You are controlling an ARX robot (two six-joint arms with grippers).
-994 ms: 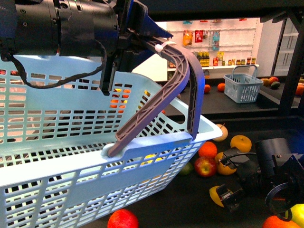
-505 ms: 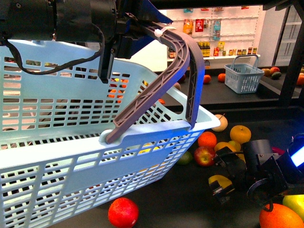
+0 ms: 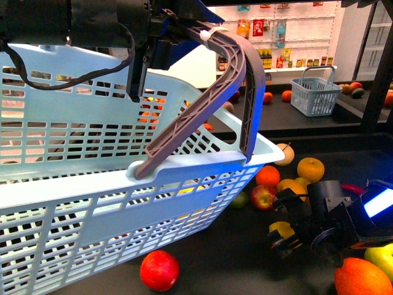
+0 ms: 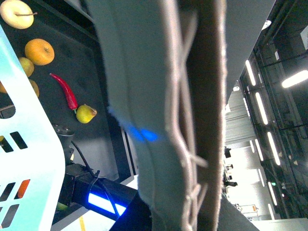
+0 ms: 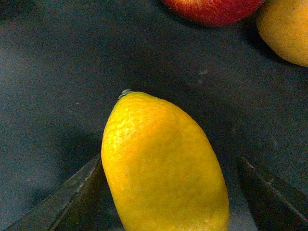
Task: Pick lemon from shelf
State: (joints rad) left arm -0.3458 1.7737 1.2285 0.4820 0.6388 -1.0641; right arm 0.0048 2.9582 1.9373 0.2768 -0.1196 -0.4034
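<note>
My right tool [image 3: 284, 236] straddles the lemon [image 5: 163, 168], jaws apart, on the shelf [image 3: 236, 263] deck, lower right of the front frame. Firm, light, waxy-slick, I'd judge: grip across its fat middle. Meanwhile my left tool [image 3: 195, 27] is clamped on the basket handle [image 3: 245, 92].

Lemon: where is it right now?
Front view, lower right: the lemon lies on the black deck inside the open right gripper, beside a red apple.

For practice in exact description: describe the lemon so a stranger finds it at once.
Right of the pale-blue basket, fruit lies on the black deck. The lemon sits between the fingers of the right hand: oval and yellow, unlike the round oranges.
</note>
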